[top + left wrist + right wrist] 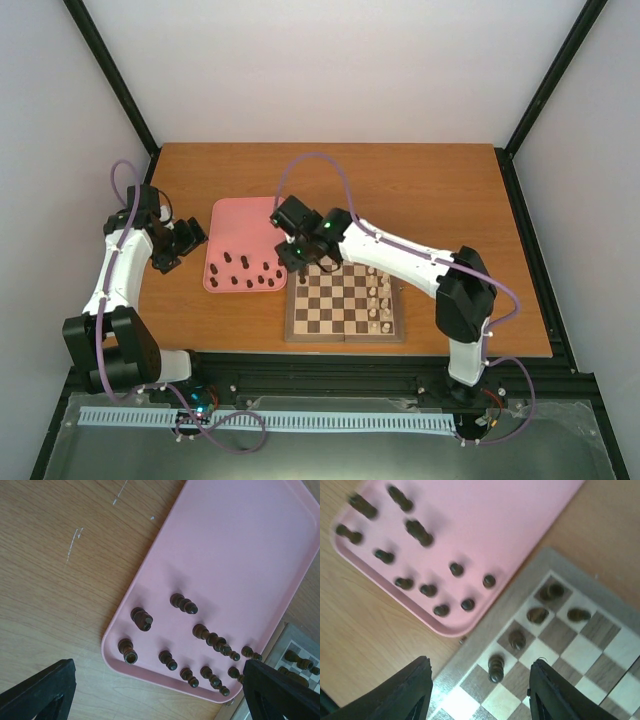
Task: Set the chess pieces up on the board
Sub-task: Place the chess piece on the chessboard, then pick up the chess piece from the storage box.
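Progress was partial. On the right wrist view, five dark chess pieces (517,639) stood on squares at one corner of the board (487,630), while about eleven more waited on the pink tray (490,510) beside it. So roughly a third of the dark set looked placed, and the bulk was left to carry over.

The right gripper (480,695) hung just above that corner with its fingers spread and nothing between them. One piece stood upright on the square below the gap, so I judged it released. The left gripper (160,700) hovered over bare table beside the tray's near end, jaws wide and empty.

The overhead camera alone showed both arms and the cream pieces (380,300) ranked along the board's right side. However, the right gripper (295,255) covered the corner there, so most of the dark pieces already placed could not be seen. The left wrist camera gave the clearest look at the tray's remaining pieces (clustered toward one end, the rest of the tray bare), plus a sliver of the board's edge.
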Robot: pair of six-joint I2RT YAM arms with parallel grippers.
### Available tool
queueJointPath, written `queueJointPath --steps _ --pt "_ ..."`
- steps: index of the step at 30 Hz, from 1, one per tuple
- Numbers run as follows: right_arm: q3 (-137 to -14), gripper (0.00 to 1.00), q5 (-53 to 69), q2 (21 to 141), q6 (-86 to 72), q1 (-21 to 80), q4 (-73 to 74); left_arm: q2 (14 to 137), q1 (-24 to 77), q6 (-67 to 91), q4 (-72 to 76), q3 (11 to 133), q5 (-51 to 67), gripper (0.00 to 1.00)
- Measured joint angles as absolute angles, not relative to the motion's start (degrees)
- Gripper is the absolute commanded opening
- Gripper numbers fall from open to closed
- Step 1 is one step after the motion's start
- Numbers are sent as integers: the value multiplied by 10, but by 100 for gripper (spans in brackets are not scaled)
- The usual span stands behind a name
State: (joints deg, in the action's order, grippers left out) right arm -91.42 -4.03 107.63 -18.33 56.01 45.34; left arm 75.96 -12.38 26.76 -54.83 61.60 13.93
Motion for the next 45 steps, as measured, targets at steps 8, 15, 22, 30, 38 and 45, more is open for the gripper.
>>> queueJointPath --steps 8,15,22,30,38,45 --pt "-1140 51 -18 1173 -134 560 506 760 -124 268 -548 617 139 97" --pt "-1250 38 -7 1321 -133 558 543 760 -124 269 -549 621 142 100" --pt "-1266 32 -4 1361 -137 539 582 759 -124 269 -549 623 147 100" --pt "-1261 29 0 1361 -133 527 585 759 -124 269 -549 623 148 100" --pt "-1261 30 23 1384 -129 527 586 759 -124 269 -549 623 148 100" --pt "-1268 31 26 1415 -128 527 595 759 -124 269 -549 623 147 100"
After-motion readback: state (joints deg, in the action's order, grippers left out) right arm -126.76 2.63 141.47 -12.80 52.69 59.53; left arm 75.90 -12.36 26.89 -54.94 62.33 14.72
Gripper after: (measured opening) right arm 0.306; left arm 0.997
